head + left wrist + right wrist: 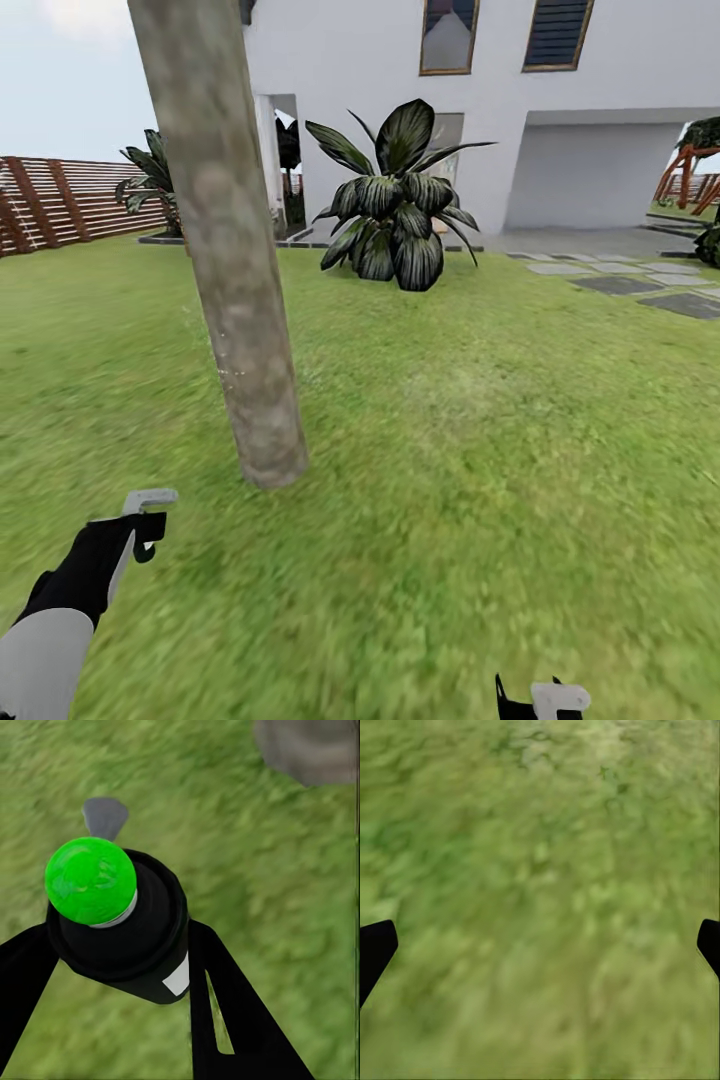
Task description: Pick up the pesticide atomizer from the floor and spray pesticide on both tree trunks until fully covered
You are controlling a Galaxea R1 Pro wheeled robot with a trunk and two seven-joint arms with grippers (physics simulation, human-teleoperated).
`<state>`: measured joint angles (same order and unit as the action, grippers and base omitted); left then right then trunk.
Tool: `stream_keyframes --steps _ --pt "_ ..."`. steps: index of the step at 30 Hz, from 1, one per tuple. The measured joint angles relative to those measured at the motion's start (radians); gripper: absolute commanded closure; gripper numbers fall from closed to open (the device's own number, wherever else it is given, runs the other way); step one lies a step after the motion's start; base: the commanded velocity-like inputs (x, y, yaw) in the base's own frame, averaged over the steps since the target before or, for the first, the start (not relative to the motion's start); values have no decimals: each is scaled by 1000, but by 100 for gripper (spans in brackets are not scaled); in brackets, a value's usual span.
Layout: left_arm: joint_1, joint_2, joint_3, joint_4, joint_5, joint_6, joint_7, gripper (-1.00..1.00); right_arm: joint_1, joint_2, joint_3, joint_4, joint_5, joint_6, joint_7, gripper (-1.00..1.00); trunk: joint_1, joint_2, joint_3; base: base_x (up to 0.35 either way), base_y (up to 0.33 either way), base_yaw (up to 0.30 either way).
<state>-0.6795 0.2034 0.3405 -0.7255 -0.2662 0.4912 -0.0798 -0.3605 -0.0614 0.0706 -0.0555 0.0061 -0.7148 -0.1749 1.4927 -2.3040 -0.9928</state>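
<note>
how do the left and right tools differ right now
The left tool is shut on the spray bottle, which has a green dot on top; the right tool is open and holds nothing. The left hangs near the tree trunk; the right over bare grass. Both have black fingers.

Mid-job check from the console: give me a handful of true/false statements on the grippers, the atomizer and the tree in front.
1. The left gripper holds the pesticide atomizer. True.
2. The dot on the atomizer's top is red. False: it shows green.
3. The right gripper is closed on a second bottle. False: its fingers stand wide apart over bare grass.
4. A thick tree trunk rises from the lawn ahead of the left arm. True.
5. The trunk stands on the stone pavers. False: it stands in grass; the pavers lie far off to the right.
</note>
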Motion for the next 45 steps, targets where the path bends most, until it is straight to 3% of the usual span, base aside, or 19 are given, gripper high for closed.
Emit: stream_keyframes --steps 23,31,35,40,43,44,45 --pt "0 -7 0 1 -2 3 0 100 0 0 0 0 0 -2 2 -100 0 0 0 218 -202 5" --pt "1 -10 -1 2 -3 -1 -1 100 0 0 0 0 0 -2 2 -100 0 0 0 278 -165 203" --pt "2 -28 -3 2 -4 -3 0 100 0 0 0 0 0 -2 2 -100 0 0 0 209 -202 275" --pt "1 -30 -2 0 -3 0 0 100 0 0 0 0 0 0 2 -100 0 0 0 27 -151 194" --pt "1 -31 -3 -4 0 1 -14 100 0 0 0 0 0 -1 2 -100 0 0 0 1 -9 17" --pt "1 -32 -3 -27 1 5 -38 100 0 0 0 0 -1 -1 2 -100 0 0 0 0 -1 2" --pt "0 -31 -10 -66 4 10 -101 100 0 0 0 0 -1 -1 2 -100 0 0 0 0 -1 1"
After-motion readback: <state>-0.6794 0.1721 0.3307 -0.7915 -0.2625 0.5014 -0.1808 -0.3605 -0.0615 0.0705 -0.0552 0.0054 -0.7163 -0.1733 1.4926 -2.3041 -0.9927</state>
